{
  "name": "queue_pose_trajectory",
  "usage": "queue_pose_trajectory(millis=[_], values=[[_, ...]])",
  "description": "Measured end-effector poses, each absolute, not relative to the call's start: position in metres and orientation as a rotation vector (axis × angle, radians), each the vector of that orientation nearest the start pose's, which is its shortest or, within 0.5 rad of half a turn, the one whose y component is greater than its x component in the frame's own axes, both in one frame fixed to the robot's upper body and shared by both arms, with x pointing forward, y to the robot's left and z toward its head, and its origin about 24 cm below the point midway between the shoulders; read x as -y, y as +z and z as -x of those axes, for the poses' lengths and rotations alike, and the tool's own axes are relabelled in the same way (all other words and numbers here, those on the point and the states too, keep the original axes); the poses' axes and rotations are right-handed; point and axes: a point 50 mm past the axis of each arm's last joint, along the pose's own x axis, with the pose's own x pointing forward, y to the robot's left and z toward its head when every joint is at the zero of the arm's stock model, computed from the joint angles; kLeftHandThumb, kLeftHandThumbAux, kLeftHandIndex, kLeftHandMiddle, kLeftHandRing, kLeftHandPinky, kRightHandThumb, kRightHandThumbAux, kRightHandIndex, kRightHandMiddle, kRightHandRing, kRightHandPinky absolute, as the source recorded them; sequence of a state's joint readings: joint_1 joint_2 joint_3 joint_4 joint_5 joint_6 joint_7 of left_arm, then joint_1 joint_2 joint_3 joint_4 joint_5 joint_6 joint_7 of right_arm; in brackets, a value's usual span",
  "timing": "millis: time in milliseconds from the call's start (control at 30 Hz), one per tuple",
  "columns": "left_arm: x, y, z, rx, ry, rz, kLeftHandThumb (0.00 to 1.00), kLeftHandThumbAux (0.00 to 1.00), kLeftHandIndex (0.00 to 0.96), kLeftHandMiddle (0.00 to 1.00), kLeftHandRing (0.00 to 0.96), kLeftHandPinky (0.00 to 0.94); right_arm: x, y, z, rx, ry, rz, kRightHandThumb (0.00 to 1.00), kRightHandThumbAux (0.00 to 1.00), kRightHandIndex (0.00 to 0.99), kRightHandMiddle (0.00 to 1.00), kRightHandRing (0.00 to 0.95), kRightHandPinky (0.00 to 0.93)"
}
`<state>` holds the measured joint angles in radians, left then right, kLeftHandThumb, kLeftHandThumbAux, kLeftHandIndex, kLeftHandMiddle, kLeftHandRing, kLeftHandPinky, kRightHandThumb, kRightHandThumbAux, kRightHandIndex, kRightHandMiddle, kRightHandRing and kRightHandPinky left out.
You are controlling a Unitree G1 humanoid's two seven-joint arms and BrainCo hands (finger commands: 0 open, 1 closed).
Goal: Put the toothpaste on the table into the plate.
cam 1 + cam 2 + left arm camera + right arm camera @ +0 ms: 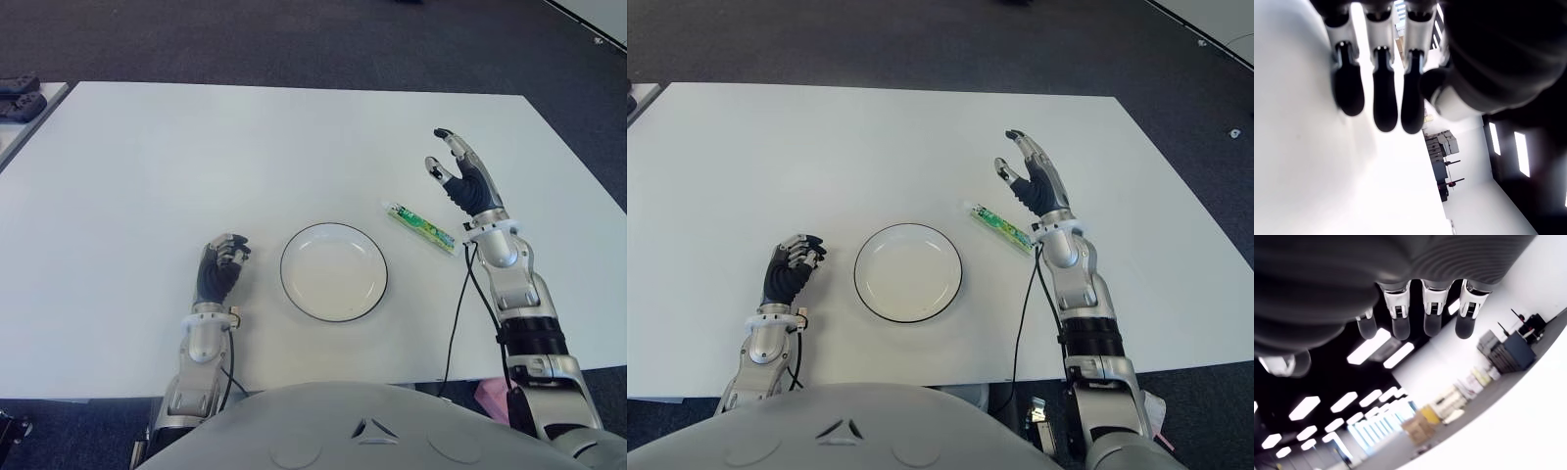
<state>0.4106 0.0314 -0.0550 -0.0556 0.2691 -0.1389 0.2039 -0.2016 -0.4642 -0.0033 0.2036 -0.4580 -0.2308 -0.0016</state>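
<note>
Left eye view: the toothpaste lies on the white counter, right of the frame's middle, just right of the plate. The right hand is wide and empty beside it. The left hand, lower left, is curled and empty.

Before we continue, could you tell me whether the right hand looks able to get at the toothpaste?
Probably yes: the open right hand shows just beyond the toothpaste, with nothing between them.
</note>
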Motion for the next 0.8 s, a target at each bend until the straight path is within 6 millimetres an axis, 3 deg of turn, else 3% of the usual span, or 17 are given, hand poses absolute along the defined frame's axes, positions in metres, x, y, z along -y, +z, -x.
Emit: queue_pose_trajectory(millis=[233, 567, 800], values=[[-0.170, -0.011, -0.160, -0.179, 0.188, -0.313, 0.699, 0.723, 0.427, 0.501, 0.514, 0.524, 0.225, 0.068, -0.304, 0.088, 0.127, 1.022, 0.561, 0.080, 0.000, 0.000, 0.000, 0.000], [-0.171, -0.010, -0.160, -0.181, 0.194, -0.317, 0.700, 0.723, 0.428, 0.502, 0.516, 0.527, 0.212, 0.039, -0.314, -0.048, 0.278, 1.181, 0.589, 0.094, 0.000, 0.000, 0.000, 0.000], [-0.172, -0.010, -0.157, -0.185, 0.197, -0.317, 0.699, 0.723, 0.428, 0.501, 0.517, 0.524, 0.207, 0.014, -0.311, -0.138, 0.381, 1.292, 0.608, 0.118, 0.000, 0.000, 0.000, 0.000]])
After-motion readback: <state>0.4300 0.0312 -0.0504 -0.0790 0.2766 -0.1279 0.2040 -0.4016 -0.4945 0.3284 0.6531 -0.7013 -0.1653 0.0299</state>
